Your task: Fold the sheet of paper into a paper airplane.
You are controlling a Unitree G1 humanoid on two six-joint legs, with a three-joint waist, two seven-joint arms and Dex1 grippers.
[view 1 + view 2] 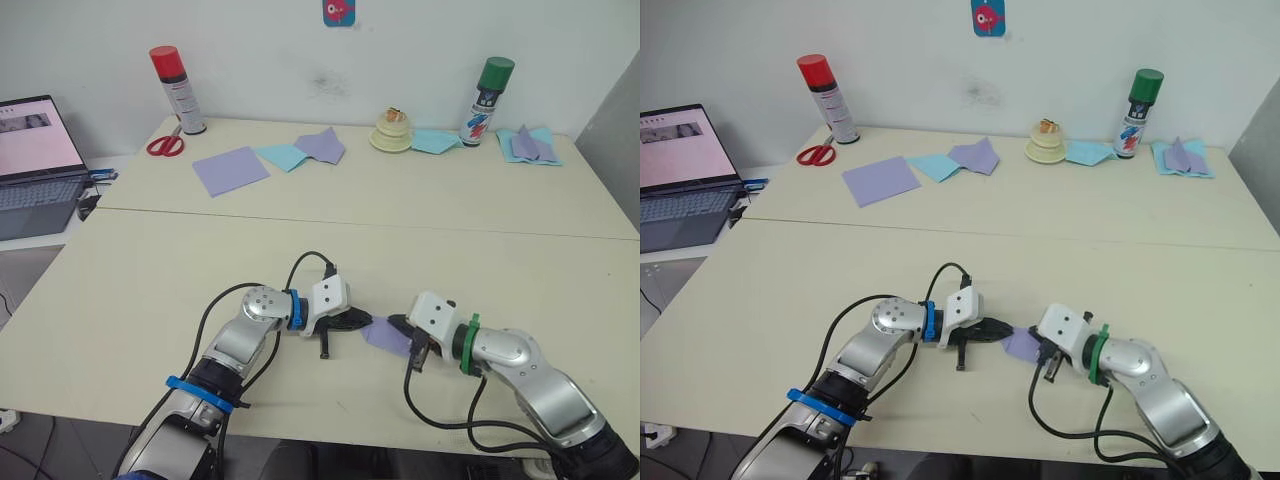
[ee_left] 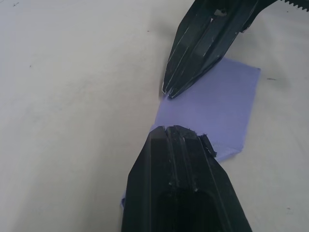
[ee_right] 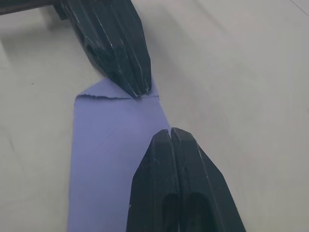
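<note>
From the head view we see the sheet of paper (image 1: 388,334) flat on the near table (image 1: 150,280) between our left gripper (image 1: 357,322) and right gripper (image 1: 400,326). At both wrists, clenched fingers press down on the sheet — tips nearly meeting.

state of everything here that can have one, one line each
sheet of paper: folded small, flat on the table, pinned by both grippers
left gripper: shut, tip on the paper
right gripper: shut, tip on the paper
laptop: open, screen lit
spray cans: upright, capped
</note>
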